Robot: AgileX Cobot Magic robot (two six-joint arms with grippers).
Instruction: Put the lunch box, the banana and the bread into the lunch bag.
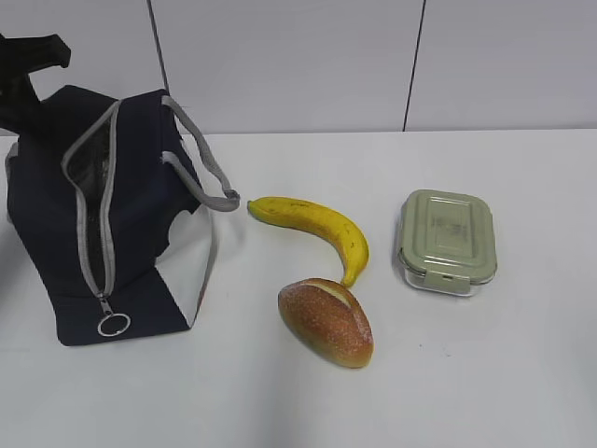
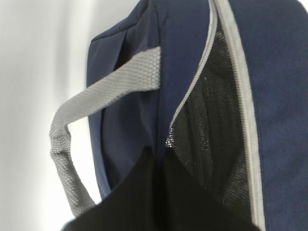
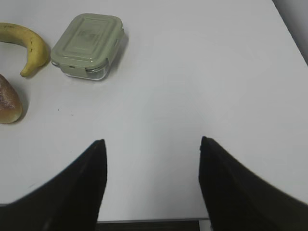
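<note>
The navy lunch bag [image 1: 56, 205] stands at the left, its zipper open and the ring pull [image 1: 113, 324] hanging low at the front. My left gripper [image 2: 159, 156] is shut on the bag's fabric at the top of the opening, beside a grey handle [image 2: 110, 91]; its arm [image 1: 28, 65] shows behind the bag. The banana [image 1: 317, 227], the bread [image 1: 326, 322] and the green-lidded lunch box [image 1: 446, 240] lie on the table to the bag's right. My right gripper [image 3: 151, 144] is open and empty above bare table, with the lunch box [image 3: 87, 43] far ahead to its left.
The white table [image 1: 466, 392] meets a panelled wall [image 1: 298, 56] behind. In the right wrist view the table's near edge [image 3: 149, 222] lies just below the fingers, and the banana [image 3: 29, 45] and bread [image 3: 8, 101] sit at the left.
</note>
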